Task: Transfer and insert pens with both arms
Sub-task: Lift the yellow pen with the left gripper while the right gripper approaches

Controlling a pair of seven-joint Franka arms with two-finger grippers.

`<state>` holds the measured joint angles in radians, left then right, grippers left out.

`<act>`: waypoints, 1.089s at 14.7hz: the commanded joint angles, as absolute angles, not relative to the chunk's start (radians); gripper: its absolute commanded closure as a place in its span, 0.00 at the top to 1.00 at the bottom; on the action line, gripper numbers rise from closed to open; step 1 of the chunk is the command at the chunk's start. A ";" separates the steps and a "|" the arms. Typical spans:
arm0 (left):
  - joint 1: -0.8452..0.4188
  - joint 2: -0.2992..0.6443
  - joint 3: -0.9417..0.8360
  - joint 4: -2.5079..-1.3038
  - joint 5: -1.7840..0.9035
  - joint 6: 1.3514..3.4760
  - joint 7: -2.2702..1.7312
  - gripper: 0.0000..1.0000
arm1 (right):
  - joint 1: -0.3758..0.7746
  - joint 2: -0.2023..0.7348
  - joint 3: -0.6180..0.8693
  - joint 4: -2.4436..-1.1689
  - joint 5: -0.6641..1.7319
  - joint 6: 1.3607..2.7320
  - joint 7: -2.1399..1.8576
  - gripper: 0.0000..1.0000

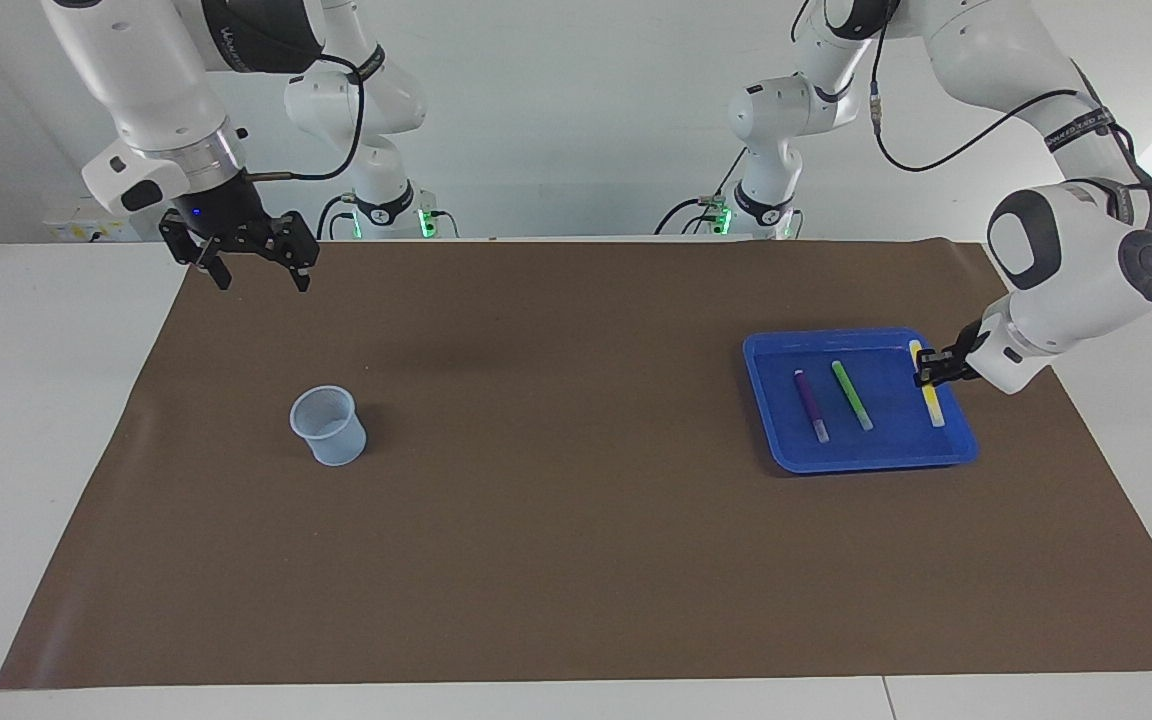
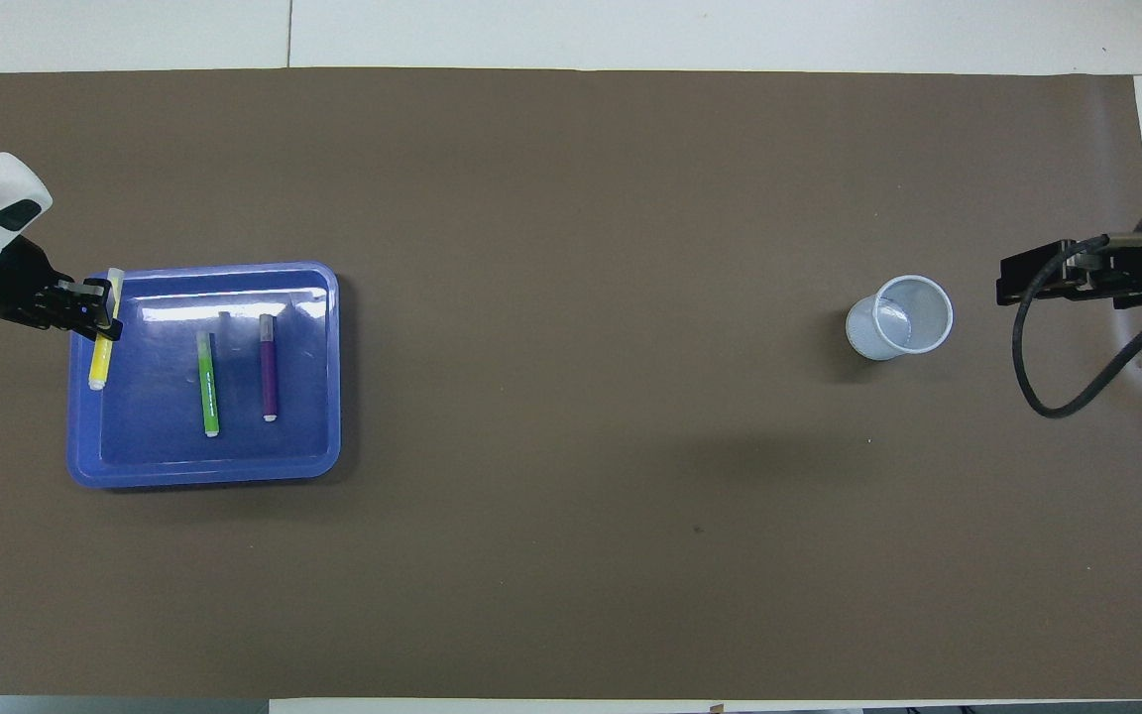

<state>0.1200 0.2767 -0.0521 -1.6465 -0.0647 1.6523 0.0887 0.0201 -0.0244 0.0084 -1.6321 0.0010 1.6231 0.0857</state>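
Over the blue tray's (image 1: 766, 420) left-arm-end edge: left gripper (image 1: 928, 368) clamped on yellow pen (image 1: 932, 398), lifted | green pen (image 1: 851, 395), purple pen (image 1: 809, 404) flat in tray | right gripper (image 1: 254, 268) agape, holding nothing, over mat's (image 1: 576, 560) right-arm end, waiting

One camera sits high across the table, facing the robots. The other looks steeply down from above the robots' end. Both share the brown mat (image 1: 576, 500), turned half a turn between views.
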 commanded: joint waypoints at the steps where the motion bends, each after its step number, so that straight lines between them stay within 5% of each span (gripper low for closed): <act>1: 0.089 0.281 -0.051 -1.547 -0.159 1.501 -0.110 0.00 | 0.012 -0.038 0.012 -1.647 0.037 1.626 0.060 1.00; 7: 0.086 0.230 -0.133 -1.502 -0.454 1.390 -0.631 0.00 | 0.015 -0.040 0.012 -1.654 0.202 1.635 0.071 1.00; 16: 0.003 0.105 -0.215 -1.623 -0.782 1.547 -1.271 0.00 | 0.222 -0.028 0.020 -1.661 0.408 1.787 0.572 1.00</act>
<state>0.0205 0.1697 -0.2196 -1.5191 -0.7152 1.4586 -1.1664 0.2214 -0.0209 0.0234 -1.6425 0.3364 1.7530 0.4862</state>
